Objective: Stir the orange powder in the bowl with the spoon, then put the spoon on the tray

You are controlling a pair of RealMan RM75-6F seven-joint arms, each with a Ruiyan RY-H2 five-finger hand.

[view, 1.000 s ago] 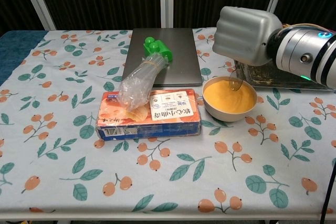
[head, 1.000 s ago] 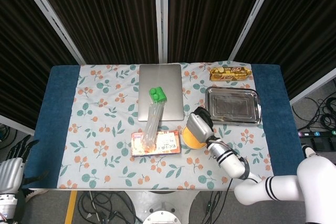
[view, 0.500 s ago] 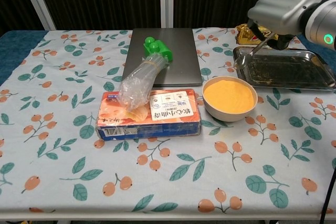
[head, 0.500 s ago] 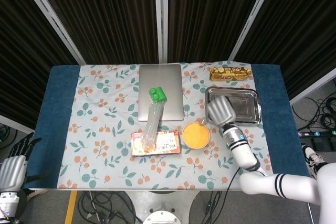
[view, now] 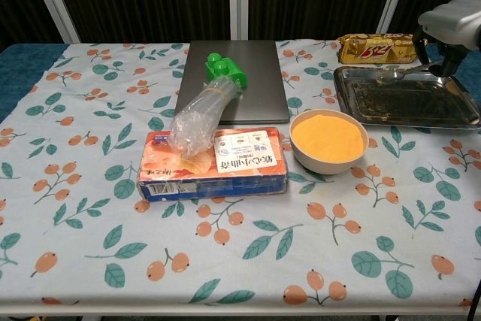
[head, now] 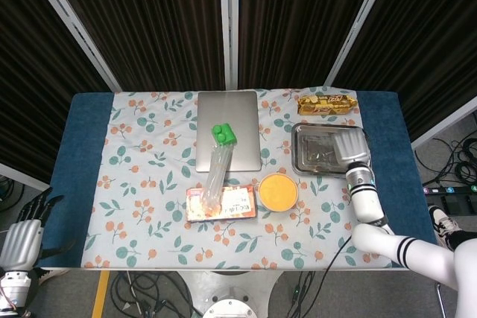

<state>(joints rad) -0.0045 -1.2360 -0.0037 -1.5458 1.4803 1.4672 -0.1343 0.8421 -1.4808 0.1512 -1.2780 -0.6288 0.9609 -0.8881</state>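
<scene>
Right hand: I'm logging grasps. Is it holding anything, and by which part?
The right hand holds the slim metal spoon by its handle end, the bowl end over the metal tray.

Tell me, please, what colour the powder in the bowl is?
The powder is orange, seen best in the chest view.

My right hand (view: 453,26) is cut by the chest view's edge; its grip on the spoon (view: 398,73) is unclear.

A grey laptop (view: 237,79) lies closed at the table's back, with a green-ended plastic bag (view: 201,110) tilted across it and the orange box (view: 213,164). A gold snack packet (view: 376,47) lies at the far right
</scene>
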